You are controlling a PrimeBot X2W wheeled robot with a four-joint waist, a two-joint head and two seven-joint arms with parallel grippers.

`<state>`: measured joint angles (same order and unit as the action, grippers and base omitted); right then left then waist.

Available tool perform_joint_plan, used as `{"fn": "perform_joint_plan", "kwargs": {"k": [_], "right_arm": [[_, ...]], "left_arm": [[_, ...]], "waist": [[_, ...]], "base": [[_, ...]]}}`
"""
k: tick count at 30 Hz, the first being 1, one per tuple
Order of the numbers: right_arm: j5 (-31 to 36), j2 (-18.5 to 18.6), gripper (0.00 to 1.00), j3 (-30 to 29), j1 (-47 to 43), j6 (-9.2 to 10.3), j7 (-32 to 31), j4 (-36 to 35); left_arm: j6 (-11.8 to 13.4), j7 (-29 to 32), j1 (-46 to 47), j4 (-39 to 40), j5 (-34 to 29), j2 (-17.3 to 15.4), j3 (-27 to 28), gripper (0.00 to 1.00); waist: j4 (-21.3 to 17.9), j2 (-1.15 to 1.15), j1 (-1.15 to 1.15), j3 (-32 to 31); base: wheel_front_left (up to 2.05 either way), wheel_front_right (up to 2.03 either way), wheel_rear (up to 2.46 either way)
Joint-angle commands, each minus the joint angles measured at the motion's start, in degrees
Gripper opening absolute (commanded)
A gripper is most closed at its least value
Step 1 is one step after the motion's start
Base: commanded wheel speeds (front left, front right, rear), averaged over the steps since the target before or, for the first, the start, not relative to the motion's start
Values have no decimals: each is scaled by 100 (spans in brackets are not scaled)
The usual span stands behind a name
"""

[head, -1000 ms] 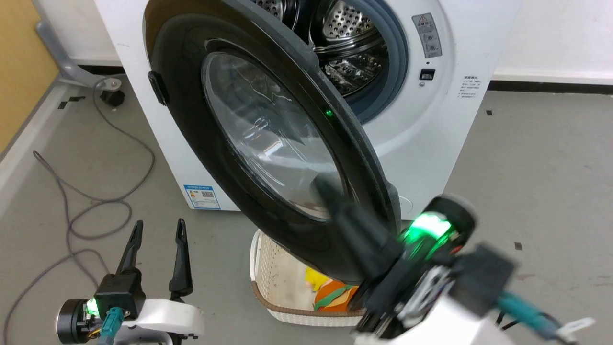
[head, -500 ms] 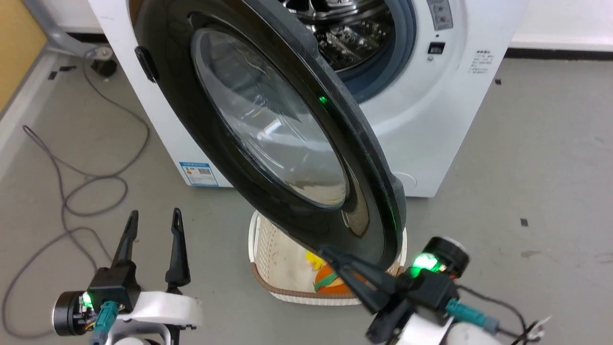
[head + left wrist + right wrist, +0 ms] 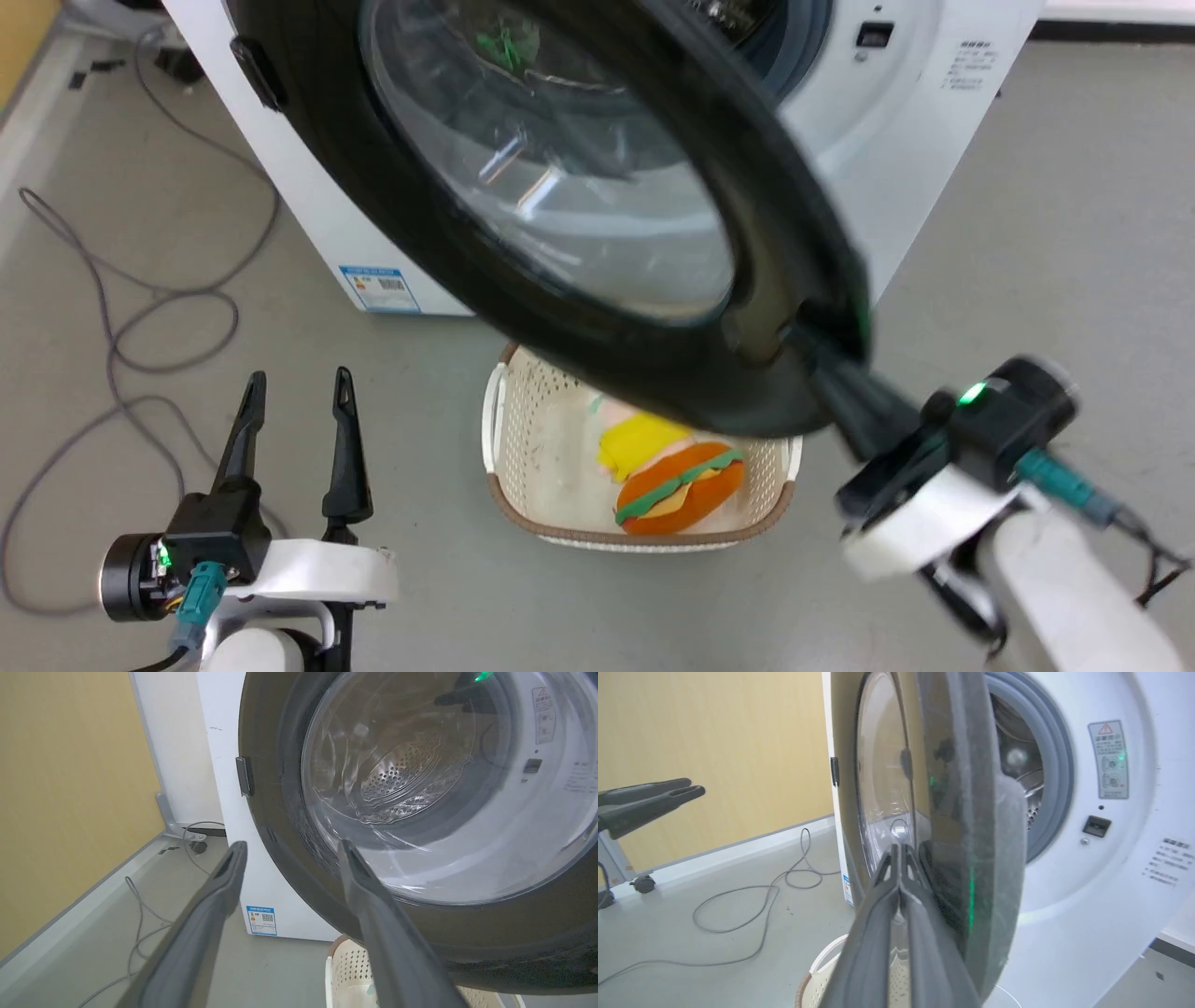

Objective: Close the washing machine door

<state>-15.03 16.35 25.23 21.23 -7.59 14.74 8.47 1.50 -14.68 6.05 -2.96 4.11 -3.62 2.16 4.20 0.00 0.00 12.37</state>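
1. Washing machine door point(image 3: 560, 187): partly open, swung out from the washing machine point(image 3: 896, 177) on the robot's left side, with the drum opening uncovered behind it.
2. Right pincer point(image 3: 808, 345): fingers pressed together, gripping nothing, with the tips at the door's outer face just inside its free rim.
3. Left pincer point(image 3: 299, 378): fingers apart and empty, high above the floor, well apart from the door.
4. Cream basket point(image 3: 499, 439): on the floor beneath the door's lower edge, holding a plush burger point(image 3: 677, 490).
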Motion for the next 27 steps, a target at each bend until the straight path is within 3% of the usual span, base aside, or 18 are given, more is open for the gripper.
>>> {"fn": "perform_joint_plan", "kwargs": {"k": [1, 17, 27], "right_arm": [[86, 15, 0, -160, 190, 10, 26, 97], [71, -26, 0, -1348, 1955, 10, 26, 1339], [358, -55, 0, -1864, 2816, 10, 26, 2084]], "left_arm": [[-9, -31, 95, 36, -31, 26, -1, 100], [-28, -31, 652, 134, 7, 68, -110, 100], [11, -31, 804, 121, 87, 73, -156, 100]], "waist": [[18, 0, 0, 108], [212, 0, 0, 1136], [316, 0, 0, 1380]], "base": [[0, 0, 0], [0, 0, 0], [0, 0, 0]]}}
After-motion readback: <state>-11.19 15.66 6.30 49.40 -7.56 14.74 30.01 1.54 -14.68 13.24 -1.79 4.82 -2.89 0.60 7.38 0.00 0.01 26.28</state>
